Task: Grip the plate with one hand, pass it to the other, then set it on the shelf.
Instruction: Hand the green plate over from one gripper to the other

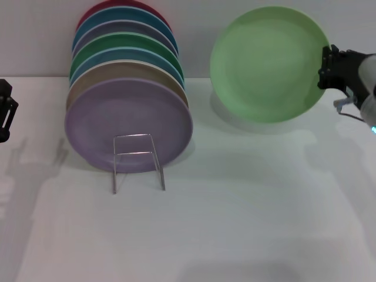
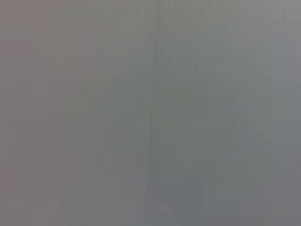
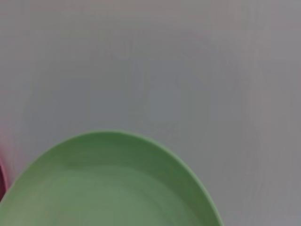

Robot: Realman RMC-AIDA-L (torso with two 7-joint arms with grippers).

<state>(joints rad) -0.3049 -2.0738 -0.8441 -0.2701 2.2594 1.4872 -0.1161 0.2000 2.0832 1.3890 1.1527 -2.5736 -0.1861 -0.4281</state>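
Your right gripper (image 1: 326, 66) is holding the mint-green plate (image 1: 267, 63) upright above the counter (image 1: 235, 223) — fingers clamped on its rim, well right of the wire rack (image 1: 138, 161). Your left gripper (image 1: 4, 111) is sitting far left of the rack — fingers unreadable.

The left gripper (image 1: 4, 111) is cut off by the head view's edge, so its jaws cannot be read. The left wrist view shows only a blank grey blur. The right wrist view cuts off most of the light green plate (image 3: 108, 188). In the rack (image 1: 138, 160), each stacked plate (image 1: 120, 17) hides most of the one behind.
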